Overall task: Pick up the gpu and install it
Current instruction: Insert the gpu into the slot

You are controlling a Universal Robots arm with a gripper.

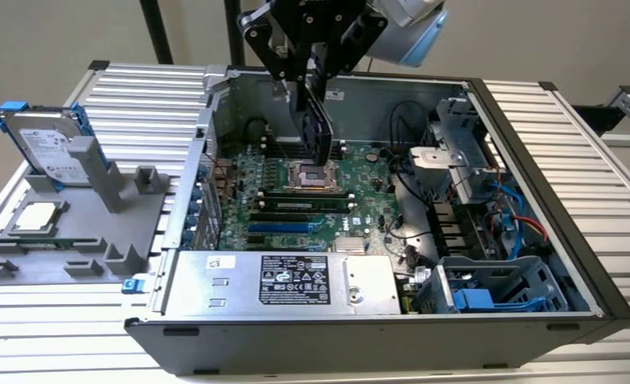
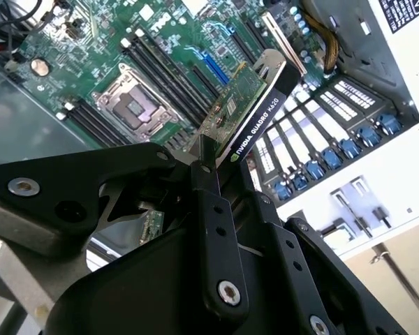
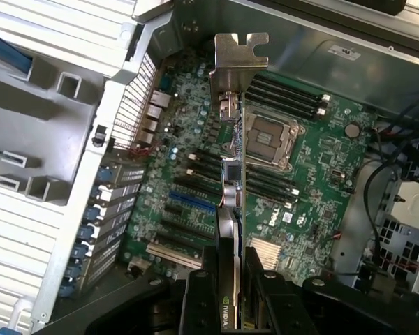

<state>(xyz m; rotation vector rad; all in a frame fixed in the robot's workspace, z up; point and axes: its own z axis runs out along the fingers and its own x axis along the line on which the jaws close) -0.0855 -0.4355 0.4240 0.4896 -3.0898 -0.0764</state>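
1. Green circuit board, black cooler, silver end bracket: the gpu [image 1: 317,132] hangs on edge in the air inside the open computer case [image 1: 550,172]. It is above the motherboard [image 1: 283,220] and is not seated in any slot.
2. The claw [image 1: 313,94] is clenched on the gpu. In both wrist views one finger [image 2: 211,202] [image 3: 199,300] presses on each face of the card [image 2: 248,115] [image 3: 232,174].
3. In the first wrist view the end bracket [image 3: 239,63] is at the card's far end from the claw [image 3: 230,286]. The card's edge runs just beside the processor socket [image 3: 269,139].
4. In the second wrist view the claw [image 2: 204,160] holds the card above the memory slots [image 2: 164,66].
5. The case lies on its side across the middle of the slatted metal surface [image 1: 582,120]. Its power supply [image 1: 293,280] sits against the near wall.
6. A grey holder [image 1: 91,240] rests near the surface's edge on the exterior view's left.
7. A hard drive [image 1: 49,148] with a blue frame stands tilted in the holder. A processor chip [image 1: 37,216] lies flat on it.
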